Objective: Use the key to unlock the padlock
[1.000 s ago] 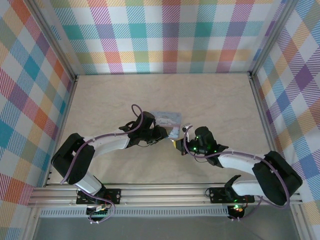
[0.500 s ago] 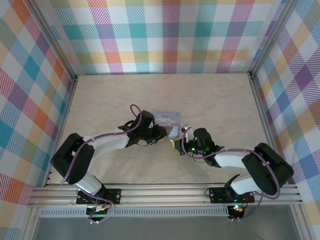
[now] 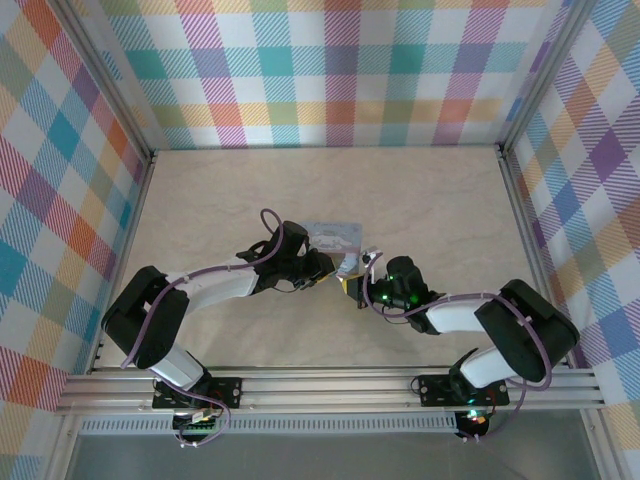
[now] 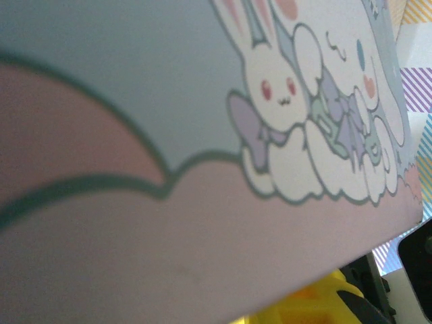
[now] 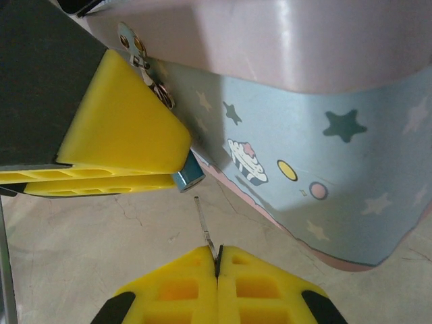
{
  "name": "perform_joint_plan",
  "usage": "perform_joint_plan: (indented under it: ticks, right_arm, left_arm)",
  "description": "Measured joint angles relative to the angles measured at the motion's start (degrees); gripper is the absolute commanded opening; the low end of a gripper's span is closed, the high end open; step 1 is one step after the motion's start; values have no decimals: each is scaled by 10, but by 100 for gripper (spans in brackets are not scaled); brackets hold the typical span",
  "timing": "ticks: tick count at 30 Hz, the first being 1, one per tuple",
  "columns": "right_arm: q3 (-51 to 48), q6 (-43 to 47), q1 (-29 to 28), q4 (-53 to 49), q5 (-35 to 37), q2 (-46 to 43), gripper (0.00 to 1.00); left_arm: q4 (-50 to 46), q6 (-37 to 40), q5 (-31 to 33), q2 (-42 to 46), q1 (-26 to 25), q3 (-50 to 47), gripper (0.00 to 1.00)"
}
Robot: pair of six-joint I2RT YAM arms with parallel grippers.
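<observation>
- Tin [image 5: 324,101]: looks like coated sheet metal with a pastel print. Smooth, with a soft satin sheen.
- Hasp [image 5: 138,50]: bright bare metal with 2 rivets.
- Padlock [image 5: 188,179]: teal metallic finish, slightly glossy.
- Key [image 5: 205,228]: thin, silvery bare metal.
- Jaws of the left gripper [image 5: 177,167] and right gripper [image 5: 217,260]: yellow moulded plastic, matt, with open cells in the sides.
- Bench [image 5: 81,256]: cream stone-look surface, matt, with fine hairline veins.
- Walls [image 3: 340,70]: plaid print, flat and matt.
- Front rails [image 3: 320,385]: pale grey metal, dull sheen.
</observation>
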State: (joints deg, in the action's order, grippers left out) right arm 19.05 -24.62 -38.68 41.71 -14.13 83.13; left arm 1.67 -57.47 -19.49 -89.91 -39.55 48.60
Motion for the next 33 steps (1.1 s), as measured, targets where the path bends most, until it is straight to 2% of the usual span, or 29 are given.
perform_joint_plan:
  ticks: [33]
  right_arm:
    - [-6, -15, 0, 69, -5, 34, 0]
  left_arm:
    - [0, 0, 0, 0, 0, 0, 18]
